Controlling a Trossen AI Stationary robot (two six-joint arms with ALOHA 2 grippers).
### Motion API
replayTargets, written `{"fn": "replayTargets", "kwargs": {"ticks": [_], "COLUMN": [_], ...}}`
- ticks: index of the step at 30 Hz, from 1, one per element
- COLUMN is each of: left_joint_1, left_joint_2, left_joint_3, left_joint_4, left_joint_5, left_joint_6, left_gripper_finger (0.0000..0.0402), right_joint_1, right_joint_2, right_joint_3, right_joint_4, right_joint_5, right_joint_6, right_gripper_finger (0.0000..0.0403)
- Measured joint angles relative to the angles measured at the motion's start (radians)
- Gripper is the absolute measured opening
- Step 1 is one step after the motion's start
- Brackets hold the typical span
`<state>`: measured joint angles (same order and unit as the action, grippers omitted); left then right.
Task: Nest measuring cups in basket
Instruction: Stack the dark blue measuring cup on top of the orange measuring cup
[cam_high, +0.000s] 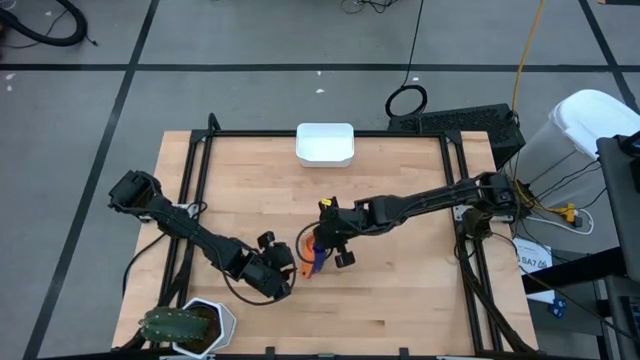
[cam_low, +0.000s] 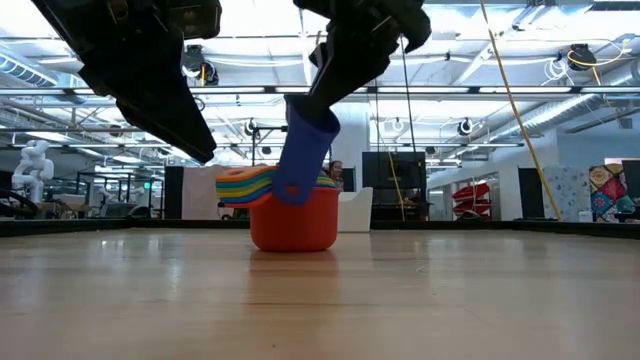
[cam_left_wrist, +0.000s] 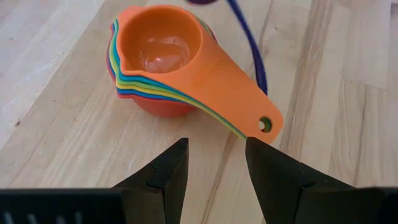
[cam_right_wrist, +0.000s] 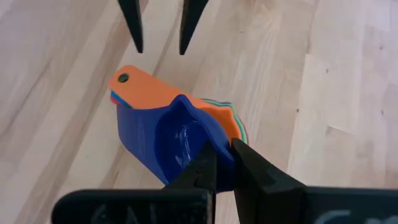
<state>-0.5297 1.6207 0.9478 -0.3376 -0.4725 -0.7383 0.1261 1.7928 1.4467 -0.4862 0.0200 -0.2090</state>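
Observation:
A stack of nested measuring cups (cam_left_wrist: 165, 59), orange on top and red at the bottom (cam_low: 293, 222), stands on the table's middle, its handles (cam_left_wrist: 249, 106) pointing at my left gripper (cam_left_wrist: 214, 165). That gripper is open just short of the handle ends, touching nothing. My right gripper (cam_right_wrist: 225, 163) is shut on a blue measuring cup (cam_right_wrist: 168, 140), held tilted beside and above the stack (cam_low: 300, 155). The white basket (cam_high: 325, 144) sits at the table's far edge, away from both grippers. My right gripper pinches the blue cup's side wall at the rim (cam_right_wrist: 222, 149), one finger inside the bowl and one outside. The fingers slant down from the table's right side. The cup is lifted clear of the table and tilted, its spout (cam_right_wrist: 180, 102) turned toward the stack.
A white hexagonal pot with a green plant (cam_high: 195, 325) stands at the near left corner. Black frame rails (cam_high: 190, 200) run along the table's left and right sides. Bare wood lies between the stack and the basket.

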Motion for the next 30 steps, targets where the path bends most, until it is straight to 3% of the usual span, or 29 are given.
{"fn": "replayTargets", "kwargs": {"ticks": [8, 16, 30], "left_joint_1": [0.000, 0.000, 0.000], "left_joint_2": [0.000, 0.000, 0.000], "left_joint_3": [0.000, 0.000, 0.000], "left_joint_4": [0.000, 0.003, 0.007], "left_joint_5": [0.000, 0.000, -0.001], "left_joint_6": [-0.001, -0.001, -0.003], "left_gripper_finger": [0.0163, 0.0163, 0.0163], "right_joint_1": [-0.038, -0.094, -0.143], "right_joint_2": [0.039, 0.039, 0.039], "right_joint_3": [0.000, 0.000, 0.000], "right_joint_4": [0.048, 0.071, 0.079], "right_joint_5": [-0.080, -0.254, -0.257], "right_joint_6": [0.020, 0.109, 0.198], "right_gripper_finger": [0.0010, 0.0010, 0.0010]}}
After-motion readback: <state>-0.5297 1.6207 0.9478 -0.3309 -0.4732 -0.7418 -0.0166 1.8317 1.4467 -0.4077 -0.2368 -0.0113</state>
